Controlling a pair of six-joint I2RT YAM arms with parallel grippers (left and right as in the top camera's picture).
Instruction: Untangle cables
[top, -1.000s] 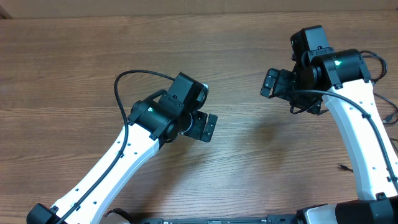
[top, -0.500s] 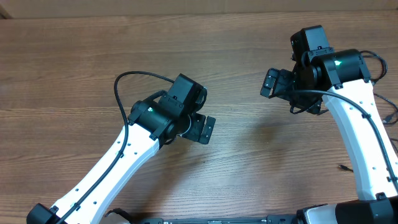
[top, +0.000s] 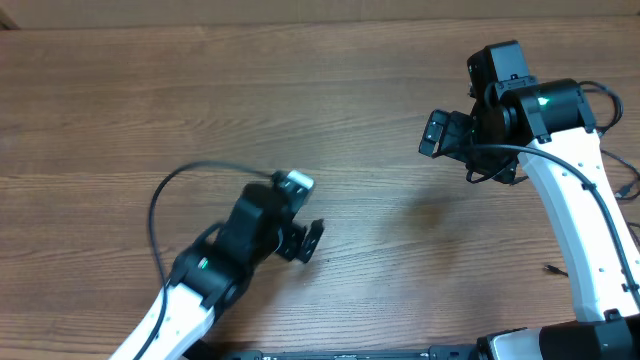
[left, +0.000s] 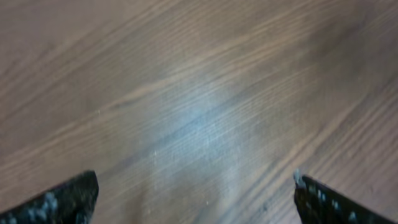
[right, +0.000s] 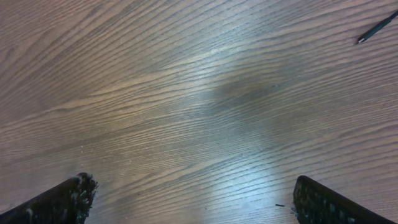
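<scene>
Left gripper (top: 303, 242): It is moving well above the near part of the table (top: 120, 90) with its fingers spread wide. The left wrist view shows only wood grain between the fingertips (left: 62, 198), so it grips nothing. The arm is drawing back toward the near side, and no cord lies under it.

Left arm wiring (top: 160, 195): The thick black loop arching off the arm is the robot's own harness. Do not count it as work.

Thin dark tip (top: 549, 268): It lies flat on the wood just beside the right arm's white link, on the near side. The right wrist view shows a similar slender dark end (right: 376, 28) in its upper right corner. You cannot tell whether these are the same item. It is probably the plug end of one cord.

Cables: Dark loops of them show at the right edge of the overhead view, beyond the right arm. Regard them as only partly in sight.

Right gripper (top: 436, 133): It is farther out and raised above the wood, well apart from the left one. Its fingers are wide apart and the right wrist view shows bare grain between them, so it grips nothing. The height probably gives its camera a broad view of the table.

Containers: None are visible, so there are no contents to report.

Next move: Locate the rest of the cords before you commit either arm. Begin your search at the dark tip.
</scene>
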